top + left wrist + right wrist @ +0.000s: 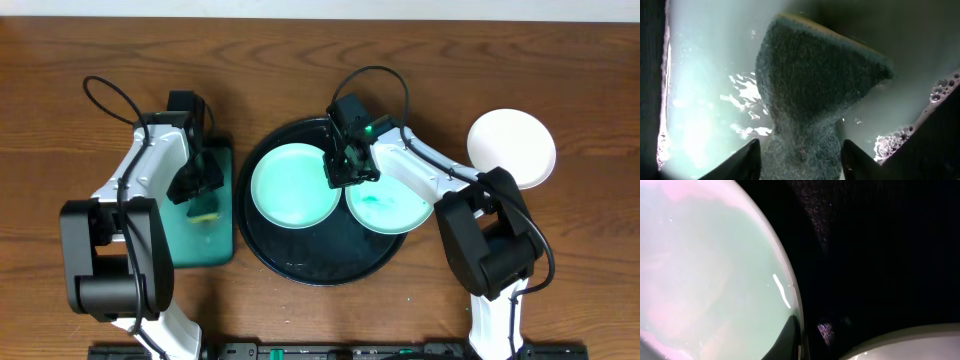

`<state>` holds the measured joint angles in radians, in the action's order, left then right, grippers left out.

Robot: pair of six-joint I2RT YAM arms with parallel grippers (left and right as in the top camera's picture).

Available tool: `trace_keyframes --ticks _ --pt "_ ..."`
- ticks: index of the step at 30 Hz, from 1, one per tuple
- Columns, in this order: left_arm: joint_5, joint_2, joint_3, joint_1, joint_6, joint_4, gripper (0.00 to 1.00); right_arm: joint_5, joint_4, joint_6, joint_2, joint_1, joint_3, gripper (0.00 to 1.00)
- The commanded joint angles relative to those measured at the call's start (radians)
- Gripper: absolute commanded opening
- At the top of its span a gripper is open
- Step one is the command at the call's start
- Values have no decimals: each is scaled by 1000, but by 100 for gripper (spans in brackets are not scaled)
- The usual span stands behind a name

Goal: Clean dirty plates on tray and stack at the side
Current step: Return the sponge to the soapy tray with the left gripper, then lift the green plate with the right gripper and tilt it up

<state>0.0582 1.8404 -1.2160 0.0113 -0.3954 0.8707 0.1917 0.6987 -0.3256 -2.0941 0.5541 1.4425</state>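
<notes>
Plates: two mint ones lie side by side on the black tray [300, 268]. The left mint plate [292, 187] looks clean and the right mint plate [392, 210] bears a teal smear. The white plate [511, 148] sits alone on the desk [80, 40], off the tray to its right.
Edges: the two mint rims nearly meet near the tray's middle, and the right arm's head hangs over that seam. The right mint plate's outer edge reaches the tray's raised rim.
Room: a crescent of bare black tray shows along the front. Bare wood lies behind the tray and between it and the white plate. The teal tray [215, 250] stands just beside the black tray's left rim.
Hidden: the right arm covers the upper-left part of the smeared plate. The right wrist view shows a bright mint plate filling its left side, black tray floor and a pale sliver of rim at the bottom right.
Left fingers [747, 160]: opening around a sponge [815, 95] above foamy water in the teal tray, well apart from every plate.
Right fingers [345, 172]: at the right rim of the left mint plate. Whether they grip it cannot be told.
</notes>
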Motion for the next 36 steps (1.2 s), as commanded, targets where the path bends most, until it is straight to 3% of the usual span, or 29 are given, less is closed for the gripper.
trace_keyframes --ticks 1,8,19,36 --pt "2 -68 6 3 2 8 53 27 29 16 -31 23 -39 1" --pt "-4 -343 6 3 2 66 55 64 25 17 -31 23 -39 1" --pt "-97 -710 6 3 2 188 73 305 65 12 32 -24 -29 2" --pt "-97 -722 6 3 -2 231 74 621 109 94 135 -193 -29 1"
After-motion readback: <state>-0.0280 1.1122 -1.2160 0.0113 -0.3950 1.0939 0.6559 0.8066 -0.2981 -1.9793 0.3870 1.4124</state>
